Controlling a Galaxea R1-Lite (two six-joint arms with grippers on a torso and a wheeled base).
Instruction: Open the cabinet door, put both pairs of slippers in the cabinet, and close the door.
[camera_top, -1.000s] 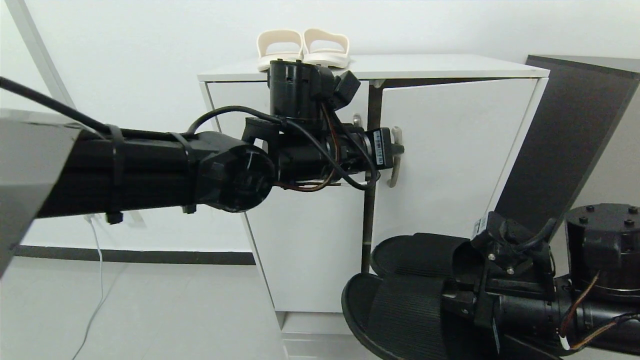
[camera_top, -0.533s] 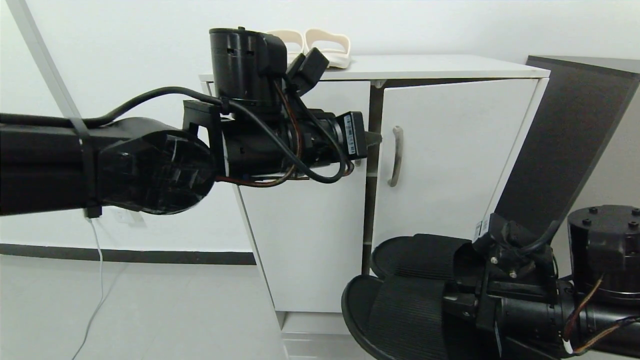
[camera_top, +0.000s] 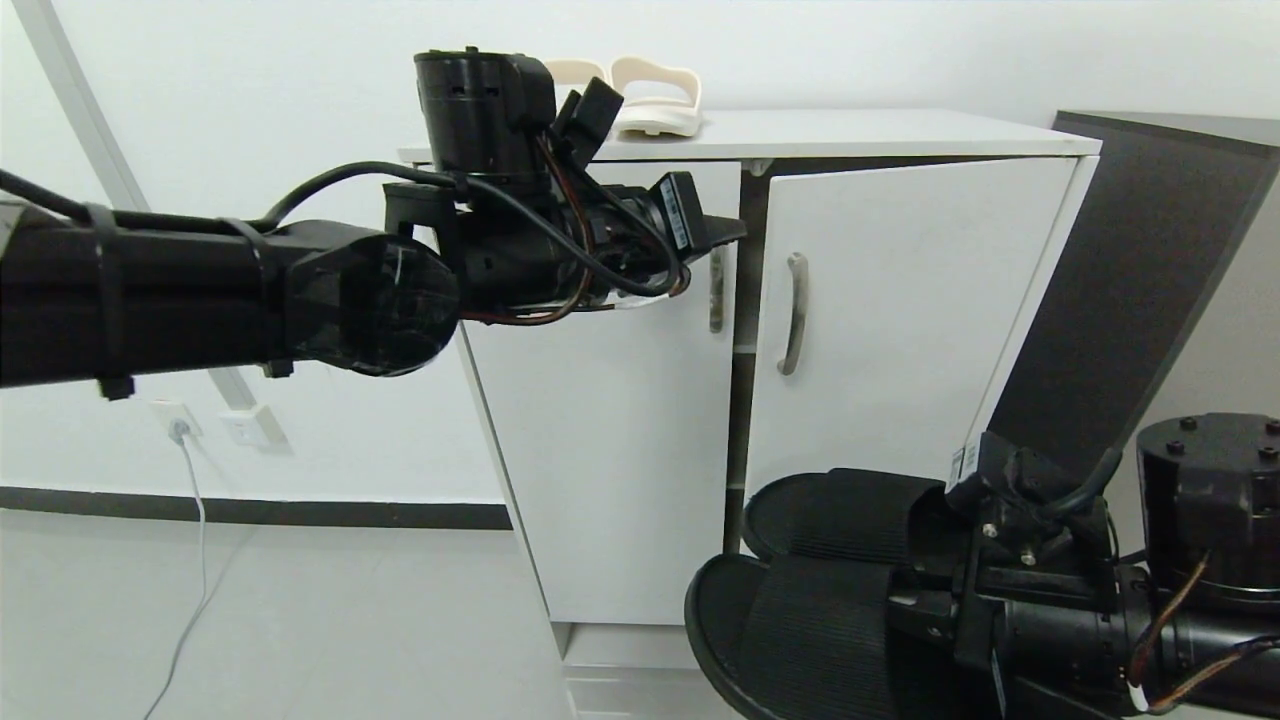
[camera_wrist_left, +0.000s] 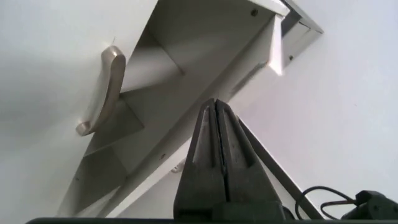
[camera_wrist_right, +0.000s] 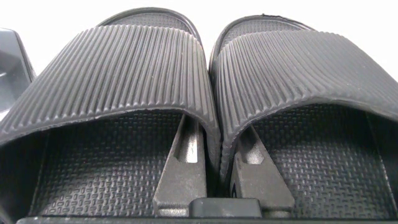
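A white two-door cabinet (camera_top: 620, 450) stands ahead, its right door (camera_top: 900, 320) slightly ajar at the top. A cream pair of slippers (camera_top: 655, 95) rests on the cabinet top. My left gripper (camera_top: 735, 228) is shut and empty, its tip beside the upper end of the left door's handle (camera_top: 716, 290); in the left wrist view the shut left gripper (camera_wrist_left: 216, 124) points past a metal handle (camera_wrist_left: 102, 93). My right gripper (camera_wrist_right: 217, 127) is shut on the black pair of slippers (camera_top: 820, 600), one finger under each strap, low in front of the right door.
The right door's handle (camera_top: 792, 312) is free. A dark grey panel (camera_top: 1130, 280) leans beside the cabinet on the right. A white cable (camera_top: 195, 560) hangs from a wall socket at the left, above open floor.
My left arm has drawn back from the right door's handle, going left and up to the upper end of the left door's handle. The right arm with the black slippers has stayed put.
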